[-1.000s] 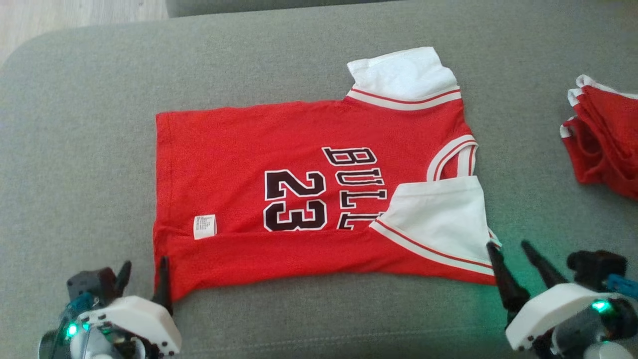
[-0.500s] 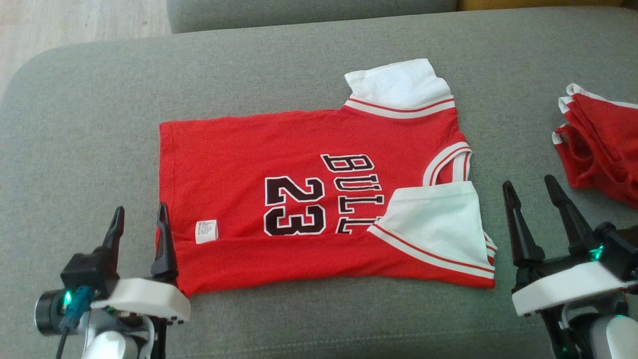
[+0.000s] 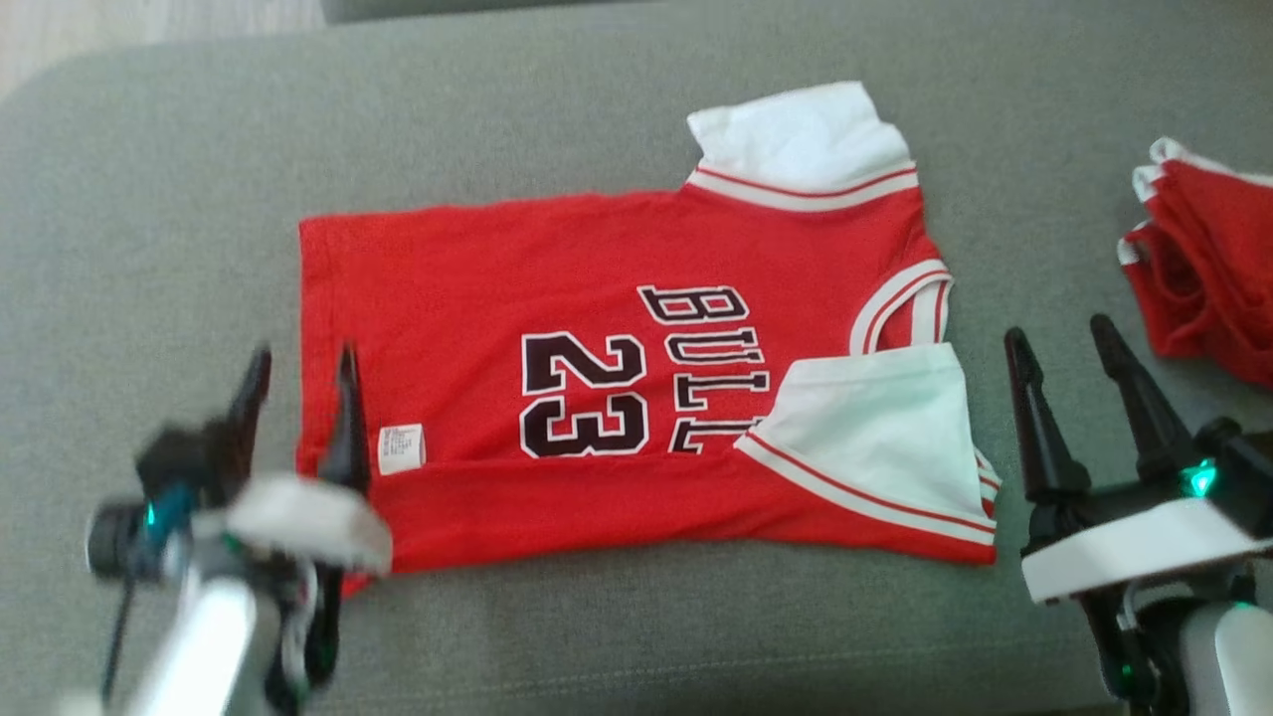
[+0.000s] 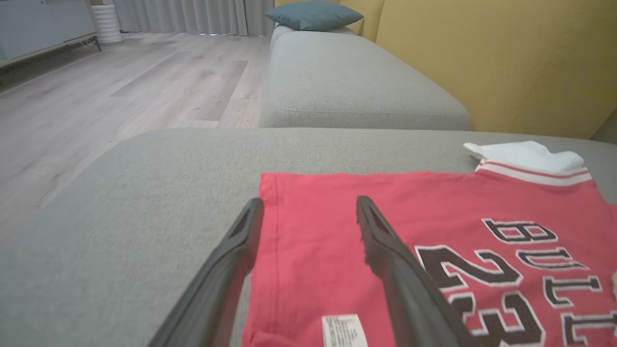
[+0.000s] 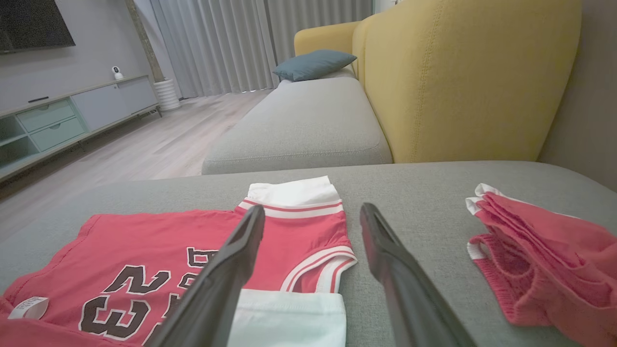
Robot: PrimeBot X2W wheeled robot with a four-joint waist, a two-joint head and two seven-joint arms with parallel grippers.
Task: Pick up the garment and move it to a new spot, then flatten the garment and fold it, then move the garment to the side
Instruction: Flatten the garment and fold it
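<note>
Garment: we see a red jersey (image 3: 617,398) printed "BULL" and "23", lying flat mid-way across the grey sofa cushion (image 3: 597,119), its near long edge folded up over the front.
Sleeves: both white; the far sleeve (image 3: 796,134) sticks out, the near sleeve (image 3: 875,428) lies folded over the lettering.
Care tag (image 3: 402,449): white, beside the fold near the hem.
Left gripper (image 3: 304,353): fingers apart and empty, straddling the hem edge, one over cushion, one over red cloth; we cannot tell whether it touches.
Right gripper (image 3: 1058,331): fingers apart and empty, just beside the collar end.
Second red garment (image 3: 1208,268): bunched at the cushion's right, well apart from the jersey.
</note>
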